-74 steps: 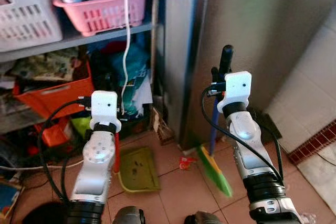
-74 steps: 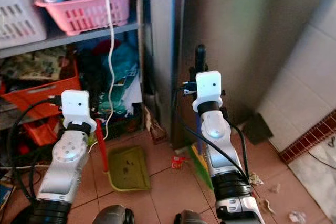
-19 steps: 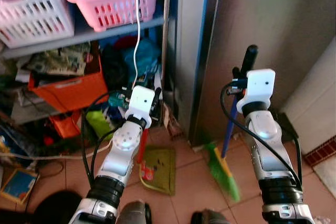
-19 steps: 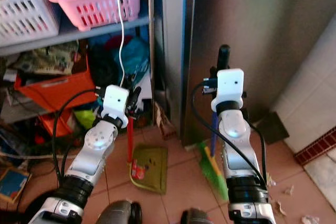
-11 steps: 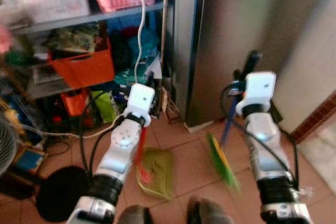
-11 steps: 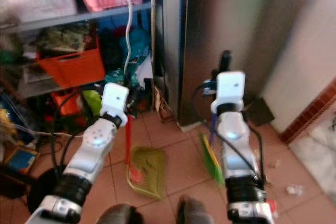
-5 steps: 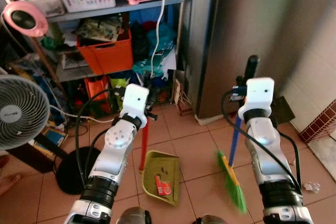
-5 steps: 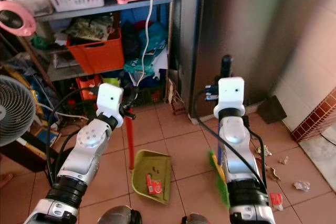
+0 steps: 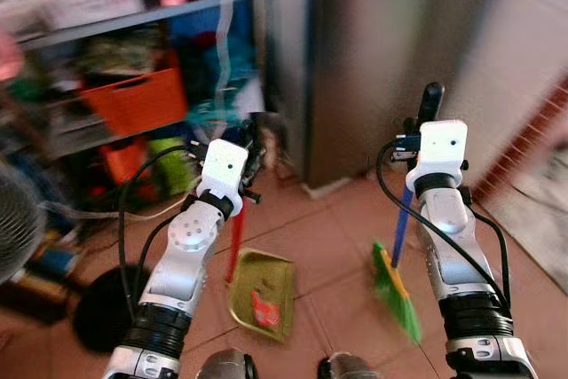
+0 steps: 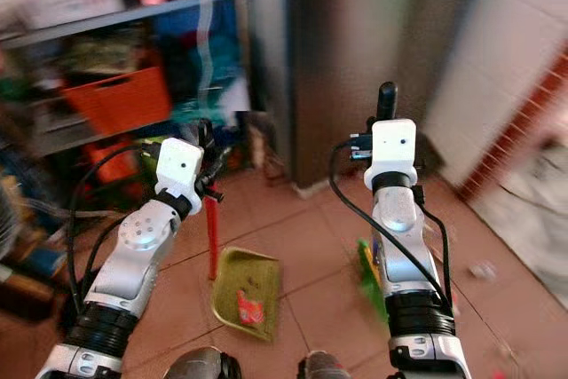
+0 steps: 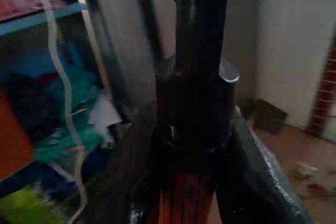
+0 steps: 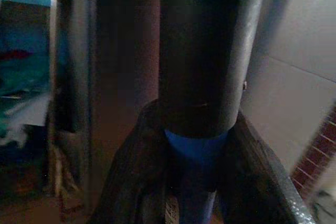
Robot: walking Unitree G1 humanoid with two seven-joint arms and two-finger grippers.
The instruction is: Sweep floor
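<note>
Both claws grip upright handles: left claw [image 11: 191,145] clamps the red-handled dustpan [image 9: 259,295], right claw [image 12: 197,145] clamps the broom [image 9: 395,295], ready to sweep litter in.

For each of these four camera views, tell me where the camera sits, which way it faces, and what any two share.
Left eye: head, facing down-forward; both arms, dustpan, broom.
Right eye: head, same scene; floor.
Left wrist: along left gripper, jaws clamping the dustpan's red handle.
Right wrist: along right gripper, jaws clamping the broom's blue handle.
Shared: both wrist views show the grey cabinet.
</note>
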